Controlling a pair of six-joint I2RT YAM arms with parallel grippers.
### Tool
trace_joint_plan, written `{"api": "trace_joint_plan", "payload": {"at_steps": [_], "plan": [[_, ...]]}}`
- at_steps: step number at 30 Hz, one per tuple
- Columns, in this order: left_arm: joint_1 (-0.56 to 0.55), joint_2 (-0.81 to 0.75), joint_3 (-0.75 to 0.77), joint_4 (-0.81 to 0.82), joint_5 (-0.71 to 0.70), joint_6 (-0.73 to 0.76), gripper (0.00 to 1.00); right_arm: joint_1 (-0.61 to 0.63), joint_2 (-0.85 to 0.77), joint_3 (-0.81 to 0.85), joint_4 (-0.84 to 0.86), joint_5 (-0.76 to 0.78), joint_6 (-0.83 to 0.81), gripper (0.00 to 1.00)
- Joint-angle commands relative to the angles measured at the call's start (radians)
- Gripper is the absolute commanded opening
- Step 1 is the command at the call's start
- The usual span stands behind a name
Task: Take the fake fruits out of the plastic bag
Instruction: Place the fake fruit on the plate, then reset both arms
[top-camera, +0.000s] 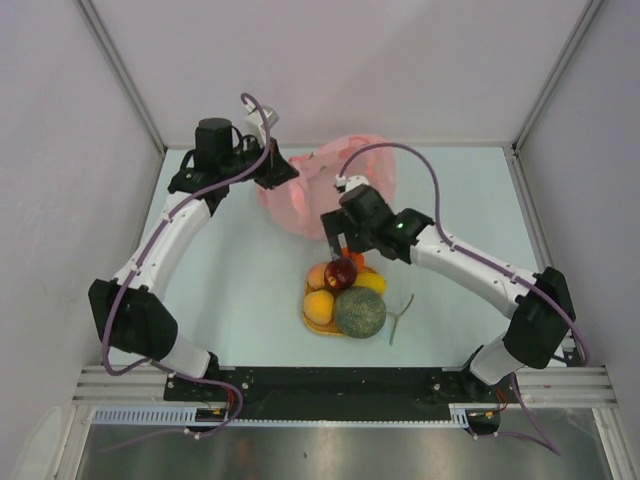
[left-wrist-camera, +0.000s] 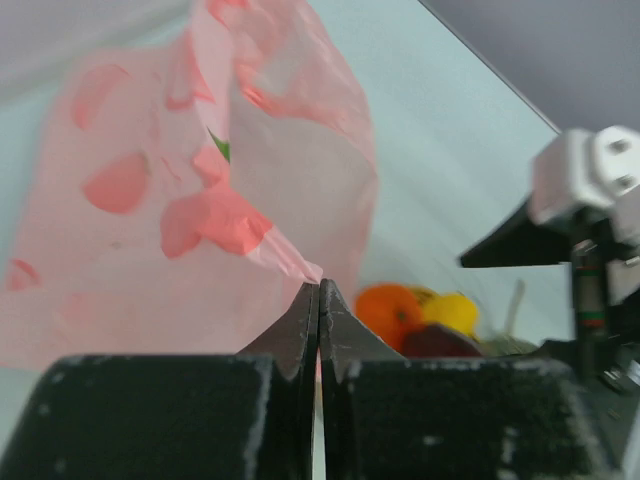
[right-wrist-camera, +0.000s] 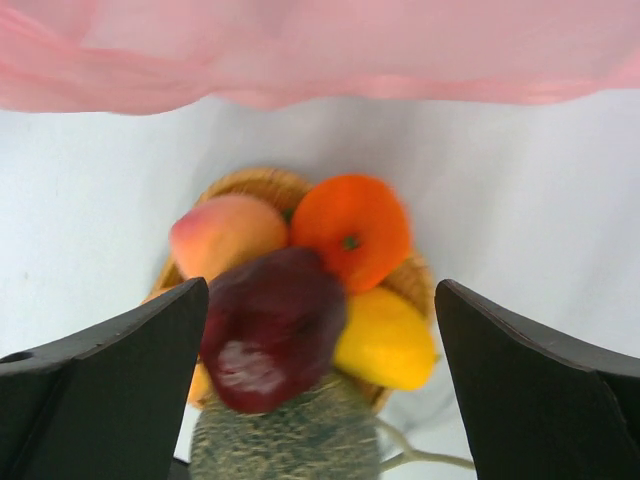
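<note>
The pink plastic bag (top-camera: 330, 185) hangs from my left gripper over the back of the table. My left gripper (top-camera: 285, 172) is shut on its edge, and the pinched film shows at the fingertips in the left wrist view (left-wrist-camera: 319, 285). My right gripper (top-camera: 340, 255) is open above the fruit pile. The dark red apple (right-wrist-camera: 272, 330) is blurred between the open fingers (right-wrist-camera: 120, 370), over the netted melon (right-wrist-camera: 285, 440). Around it are a peach fruit (right-wrist-camera: 228, 233), an orange (right-wrist-camera: 350, 230) and the yellow mango (right-wrist-camera: 385, 340). A small green patch (left-wrist-camera: 220, 148) shows through the bag (left-wrist-camera: 150, 200).
The fruits rest on a woven mat (top-camera: 312, 322) at the table's middle front. The melon's stem (top-camera: 400, 318) sticks out to the right. Grey walls close in the back and both sides. The right arm (left-wrist-camera: 590, 230) shows in the left wrist view.
</note>
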Motion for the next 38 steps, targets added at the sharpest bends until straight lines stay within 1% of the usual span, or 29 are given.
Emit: {"api": "trace_joint_plan", "payload": {"at_steps": [1, 3, 4, 5, 6, 7, 8, 11, 14, 15, 16, 17, 18, 19, 20, 24, 26, 27, 28, 29, 30, 31, 33, 35, 38], "plan": [[0.019, 0.053, 0.184, -0.019, -0.159, 0.105, 0.0, -0.186, -0.083, 0.057, 0.006, -0.155, -0.088, 1.0], [0.05, 0.094, 0.291, -0.03, -0.2, 0.112, 0.0, -0.278, -0.095, 0.063, -0.022, -0.271, -0.133, 1.0], [0.059, 0.111, 0.333, -0.041, -0.25, 0.117, 0.0, -0.362, -0.101, 0.063, -0.06, -0.347, -0.147, 1.0], [0.076, 0.124, 0.407, -0.053, -0.274, 0.126, 0.0, -0.41, -0.109, 0.06, -0.078, -0.354, -0.158, 1.0], [0.084, 0.133, 0.431, -0.058, -0.291, 0.143, 0.0, -0.448, -0.124, 0.048, -0.104, -0.354, -0.167, 1.0], [0.096, 0.132, 0.451, -0.052, -0.336, 0.149, 0.0, -0.485, -0.135, 0.04, -0.109, -0.349, -0.168, 1.0], [0.102, 0.129, 0.454, -0.045, -0.353, 0.157, 0.0, -0.568, -0.147, 0.025, -0.111, -0.348, -0.168, 1.0], [0.119, 0.118, 0.453, -0.05, -0.383, 0.19, 0.0, -0.668, -0.164, -0.005, -0.117, -0.31, -0.173, 1.0], [0.125, 0.087, 0.405, -0.056, -0.397, 0.184, 0.0, -0.723, -0.184, -0.025, -0.097, -0.282, -0.168, 1.0], [0.125, 0.076, 0.391, -0.056, -0.398, 0.178, 0.06, -0.726, -0.189, -0.028, -0.089, -0.255, -0.165, 1.0], [0.125, 0.063, 0.358, -0.053, -0.401, 0.168, 0.17, -0.727, -0.196, -0.032, -0.08, -0.241, -0.152, 1.0], [0.125, 0.032, 0.339, -0.047, -0.422, 0.148, 0.55, -0.727, -0.202, -0.032, -0.074, -0.239, -0.144, 1.0], [0.125, 0.011, 0.322, -0.03, -0.432, 0.14, 0.72, -0.727, -0.209, -0.034, -0.063, -0.187, -0.136, 1.0], [0.125, -0.008, 0.298, -0.026, -0.436, 0.132, 0.88, -0.727, -0.215, -0.035, -0.062, -0.181, -0.129, 1.0], [0.125, -0.044, 0.292, -0.024, -0.429, 0.125, 0.99, -0.728, -0.225, -0.04, -0.06, -0.176, -0.124, 1.0], [0.125, -0.144, 0.244, -0.054, -0.4, 0.128, 1.0, -0.73, -0.273, -0.043, -0.094, -0.11, -0.118, 1.0], [0.125, -0.203, 0.166, -0.085, -0.374, 0.155, 1.0, -0.73, -0.314, -0.043, -0.126, -0.098, -0.131, 1.0], [0.124, -0.277, 0.128, -0.091, -0.351, 0.163, 1.0, -0.73, -0.325, -0.043, -0.166, -0.096, -0.135, 1.0], [0.125, -0.313, 0.047, -0.099, -0.34, 0.175, 1.0, -0.73, -0.336, -0.043, -0.189, -0.098, -0.139, 1.0], [0.125, -0.345, 0.008, -0.128, -0.326, 0.201, 1.0, -0.73, -0.341, -0.044, -0.207, -0.101, -0.144, 1.0], [0.125, -0.409, -0.03, -0.145, -0.311, 0.21, 1.0, -0.73, -0.345, -0.048, -0.23, -0.098, -0.142, 1.0], [0.125, -0.433, -0.104, -0.163, -0.306, 0.215, 1.0, -0.73, -0.342, -0.049, -0.237, -0.09, -0.141, 1.0], [0.124, -0.489, -0.167, -0.214, -0.306, 0.22, 1.0, -0.731, -0.336, -0.052, -0.238, -0.061, -0.138, 1.0], [0.125, -0.519, -0.257, -0.232, -0.314, 0.21, 1.0, -0.737, -0.334, -0.058, -0.223, -0.07, -0.159, 1.0], [0.125, -0.551, -0.369, -0.194, -0.305, 0.161, 1.0, -0.742, -0.334, -0.07, -0.209, -0.118, -0.202, 1.0]]}}
